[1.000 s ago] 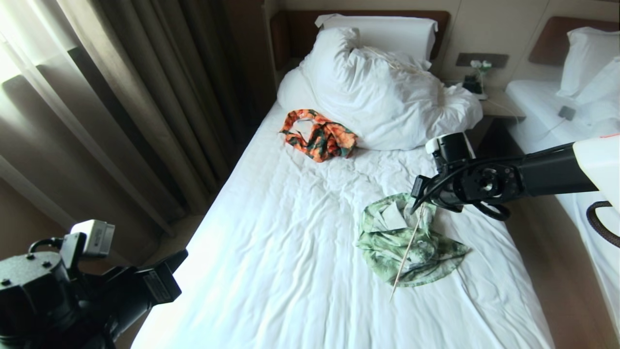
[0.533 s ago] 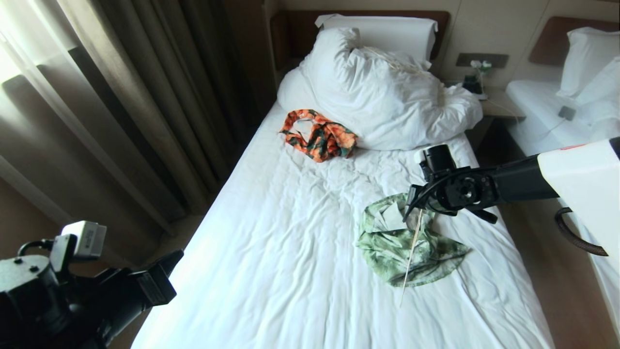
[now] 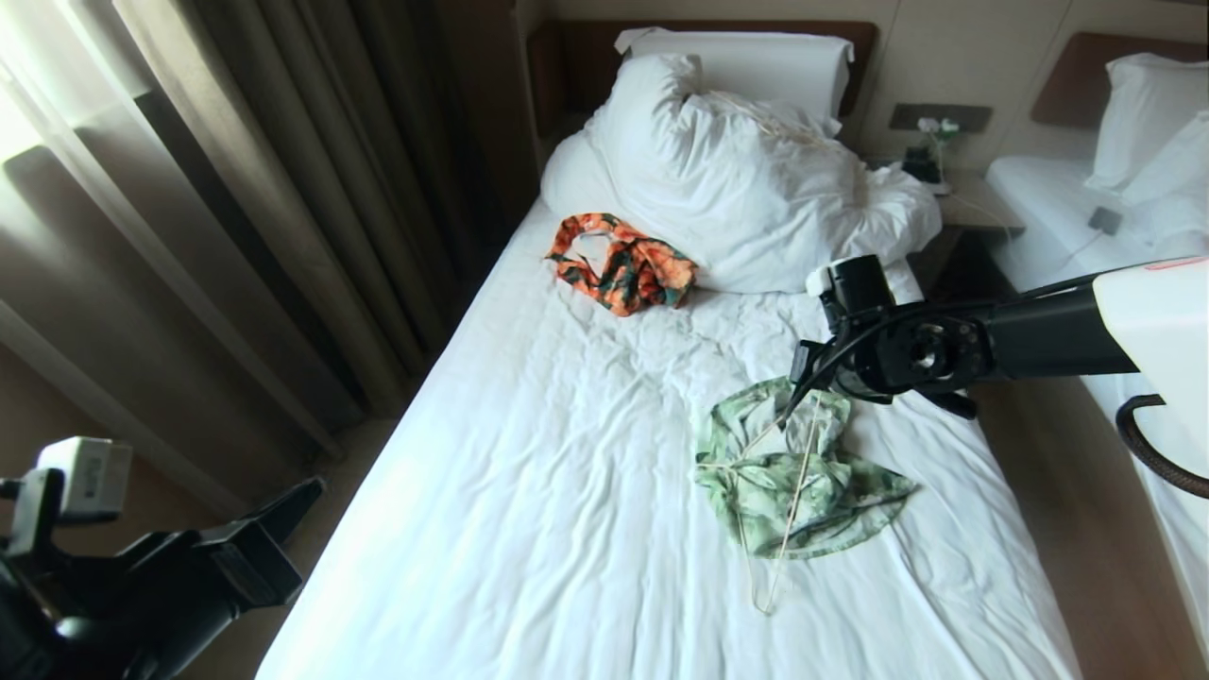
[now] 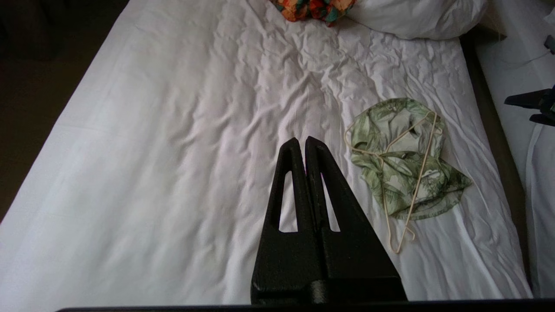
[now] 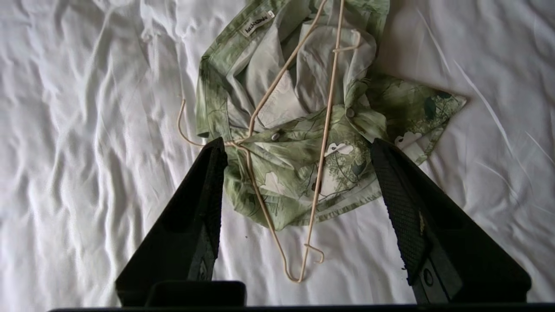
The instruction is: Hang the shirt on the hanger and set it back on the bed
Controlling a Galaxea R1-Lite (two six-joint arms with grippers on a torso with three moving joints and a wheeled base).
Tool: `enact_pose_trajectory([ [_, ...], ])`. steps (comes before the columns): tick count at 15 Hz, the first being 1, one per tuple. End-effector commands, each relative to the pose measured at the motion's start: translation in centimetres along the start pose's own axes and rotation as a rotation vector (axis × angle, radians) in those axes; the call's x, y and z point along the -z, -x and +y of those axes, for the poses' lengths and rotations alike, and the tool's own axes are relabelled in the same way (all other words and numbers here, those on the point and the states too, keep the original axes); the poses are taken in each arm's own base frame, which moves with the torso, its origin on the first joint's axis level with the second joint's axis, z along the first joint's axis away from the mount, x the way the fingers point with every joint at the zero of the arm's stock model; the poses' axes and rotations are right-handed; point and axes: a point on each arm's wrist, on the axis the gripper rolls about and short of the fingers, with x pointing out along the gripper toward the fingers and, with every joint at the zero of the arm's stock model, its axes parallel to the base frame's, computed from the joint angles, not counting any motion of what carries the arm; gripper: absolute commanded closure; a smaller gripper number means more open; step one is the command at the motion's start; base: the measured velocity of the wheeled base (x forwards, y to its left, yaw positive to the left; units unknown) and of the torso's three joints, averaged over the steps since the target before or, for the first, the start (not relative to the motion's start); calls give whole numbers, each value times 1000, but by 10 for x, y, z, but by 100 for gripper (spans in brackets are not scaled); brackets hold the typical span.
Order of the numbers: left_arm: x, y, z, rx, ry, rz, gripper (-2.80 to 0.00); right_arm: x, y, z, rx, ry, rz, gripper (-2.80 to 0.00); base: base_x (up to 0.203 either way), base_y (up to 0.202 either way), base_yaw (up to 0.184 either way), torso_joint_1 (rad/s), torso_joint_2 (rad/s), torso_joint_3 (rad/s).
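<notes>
The light green flowered shirt [image 3: 850, 491] lies crumpled on the right half of the bed [image 3: 567, 472]. Flat across it rests the cream wire hanger [image 3: 796, 491], one end reaching past the hem onto the sheet. My right gripper [image 3: 803, 387] hovers just above the shirt's collar end, open and holding nothing. In the right wrist view the shirt [image 5: 282, 169] and hanger [image 5: 323, 147] show between the spread fingers of that gripper [image 5: 297, 145]. My left gripper [image 4: 305, 139] is shut and empty, beside the bed's left edge [image 3: 293, 491], well away from the shirt [image 4: 399, 173].
An orange and dark green garment [image 3: 623, 260] lies near the bunched duvet [image 3: 756, 189] at the head of the bed. Curtains [image 3: 236, 189] hang along the left. A nightstand [image 3: 973, 203] and a second bed [image 3: 1133, 189] stand to the right, across a narrow aisle.
My right gripper has opened and let go of the hanger, which dropped from standing on edge to lying flat on the shirt. The left arm has risen a little at the bottom left.
</notes>
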Motion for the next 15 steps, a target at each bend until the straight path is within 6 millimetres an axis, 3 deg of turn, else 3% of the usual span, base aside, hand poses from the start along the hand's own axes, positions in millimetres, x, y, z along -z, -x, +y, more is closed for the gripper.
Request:
enact_pose_trajectory([
  [1,-7,14,0,17,11,-68,0,-6,22,-2,-14,-6,-18,0,0,0,0,0,0,0],
  [6,-13,37,2,40,12,-130,0,-2,70,-26,-8,5,-6,0,0,0,0,0,0,0],
  [11,-18,76,7,68,16,-222,0,14,125,-52,7,22,-10,0,0,0,0,0,0,0],
  [15,-26,123,12,49,-36,-252,0,11,192,-74,-68,-8,-102,0,0,0,0,0,0,0],
])
